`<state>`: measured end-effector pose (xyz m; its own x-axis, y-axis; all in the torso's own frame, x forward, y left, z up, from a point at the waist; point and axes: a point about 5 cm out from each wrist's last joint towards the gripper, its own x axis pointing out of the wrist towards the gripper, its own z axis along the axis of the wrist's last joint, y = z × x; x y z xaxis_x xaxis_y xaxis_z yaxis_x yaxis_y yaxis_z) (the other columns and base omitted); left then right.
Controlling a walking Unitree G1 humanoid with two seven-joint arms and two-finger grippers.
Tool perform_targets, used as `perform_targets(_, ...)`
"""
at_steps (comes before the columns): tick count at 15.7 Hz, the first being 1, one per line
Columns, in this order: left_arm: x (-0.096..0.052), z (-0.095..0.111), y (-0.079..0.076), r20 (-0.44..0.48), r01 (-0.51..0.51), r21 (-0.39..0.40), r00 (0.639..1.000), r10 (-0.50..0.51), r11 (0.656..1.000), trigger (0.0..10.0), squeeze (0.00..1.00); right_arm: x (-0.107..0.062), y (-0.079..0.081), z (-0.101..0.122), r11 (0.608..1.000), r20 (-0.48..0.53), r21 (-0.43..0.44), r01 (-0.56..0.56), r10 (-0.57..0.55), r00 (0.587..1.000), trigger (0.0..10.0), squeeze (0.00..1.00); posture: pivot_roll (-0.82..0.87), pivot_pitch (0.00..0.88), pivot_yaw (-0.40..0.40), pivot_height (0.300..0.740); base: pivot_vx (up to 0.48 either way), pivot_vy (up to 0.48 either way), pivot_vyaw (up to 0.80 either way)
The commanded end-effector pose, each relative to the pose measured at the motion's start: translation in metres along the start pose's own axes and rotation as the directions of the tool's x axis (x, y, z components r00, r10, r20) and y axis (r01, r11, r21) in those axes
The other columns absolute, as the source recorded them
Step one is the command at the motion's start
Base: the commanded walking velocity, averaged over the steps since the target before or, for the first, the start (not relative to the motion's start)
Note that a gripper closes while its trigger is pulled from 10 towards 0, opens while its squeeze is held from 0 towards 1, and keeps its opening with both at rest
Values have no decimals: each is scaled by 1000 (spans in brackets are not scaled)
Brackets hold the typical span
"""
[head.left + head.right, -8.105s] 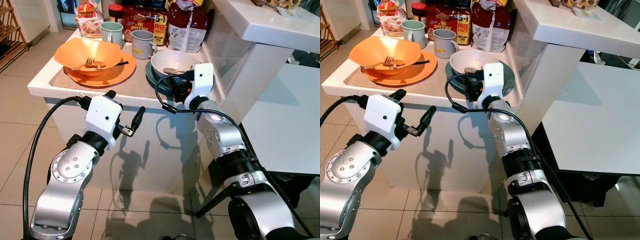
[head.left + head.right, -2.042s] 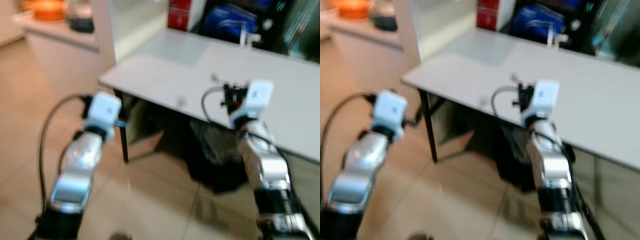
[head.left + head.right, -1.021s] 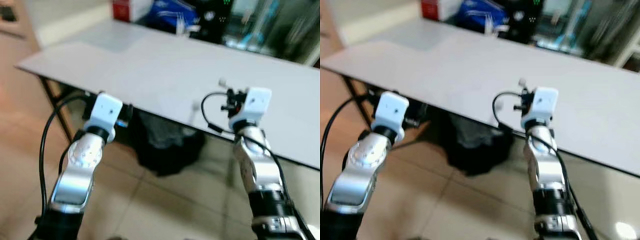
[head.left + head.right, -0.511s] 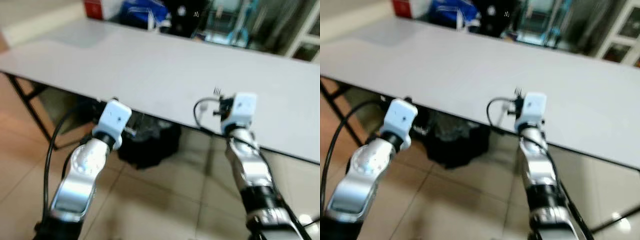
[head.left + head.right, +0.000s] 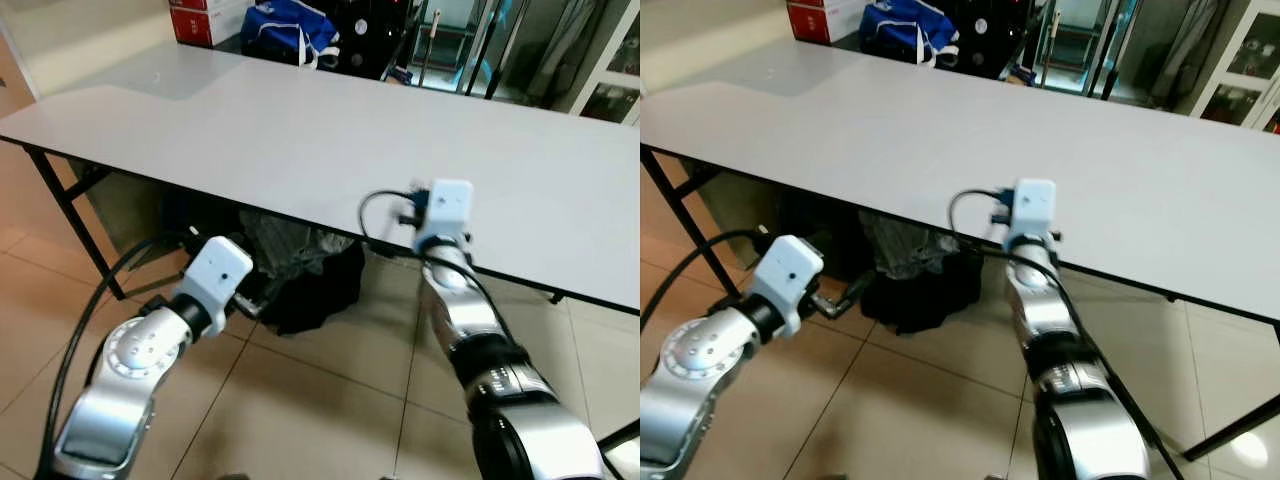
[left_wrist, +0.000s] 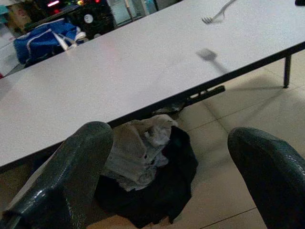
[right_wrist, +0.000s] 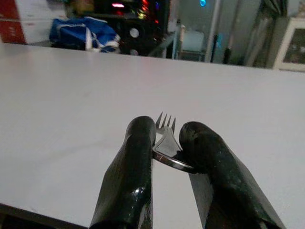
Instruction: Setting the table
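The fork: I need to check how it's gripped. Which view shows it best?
The right wrist view: the fork sits pinched between the right gripper fingers, tines forward over the white table. The left wrist view shows it small; the eye views hide it behind the wrist.

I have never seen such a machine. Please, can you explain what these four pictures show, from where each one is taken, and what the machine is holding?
This is a humanoid robot with two silver arms, each ending in two black fingers. Two pictures come from cameras on its head, looking down at a long white table. The other two come from cameras on its wrists, looking along the fingers. The right gripper is over the table and is shut on a metal fork, tines pointing forward. The left gripper is open and holds nothing; it hangs near the table's edge. Under the table lies a dark bag with cloth. Beyond the table are a blue bag and a red box.
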<state>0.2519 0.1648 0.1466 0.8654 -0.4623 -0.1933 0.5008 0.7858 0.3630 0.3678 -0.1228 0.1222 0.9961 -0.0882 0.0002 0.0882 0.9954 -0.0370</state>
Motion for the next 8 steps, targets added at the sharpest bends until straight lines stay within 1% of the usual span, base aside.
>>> perform_targets(1,-4,3,4,6,-18,15,1000,18,1000,10000,0,3,-1,3,1000,16,-15,11,-11,1000,10000,0,93,7,-46,740,0,0,0)
perform_targets(2,-5,6,6,15,-34,9,999,34,999,10000,0,4,1,3,1000,13,-16,8,-8,1000,10000,0,100,12,-51,740,0,0,0)
perform_targets(4,-9,15,5,39,-44,8,998,44,999,10000,0,6,4,1,999,2,-44,1,-1,1000,10000,0,117,30,-57,740,0,0,0)
perform_targets(6,-13,24,6,67,-42,6,997,41,999,10000,0,9,6,-1,995,-13,-99,-11,10,1000,10000,0,138,63,-59,740,0,0,0)
perform_targets(7,-13,26,6,70,-42,7,997,42,999,10000,0,9,6,-1,994,-16,-107,-13,12,1000,10000,0,138,63,-59,740,0,0,0)
perform_targets(8,-19,31,8,79,-48,13,996,47,999,10000,0,10,5,-1,994,-19,-109,-9,7,1000,10000,0,159,103,-63,740,0,0,0)
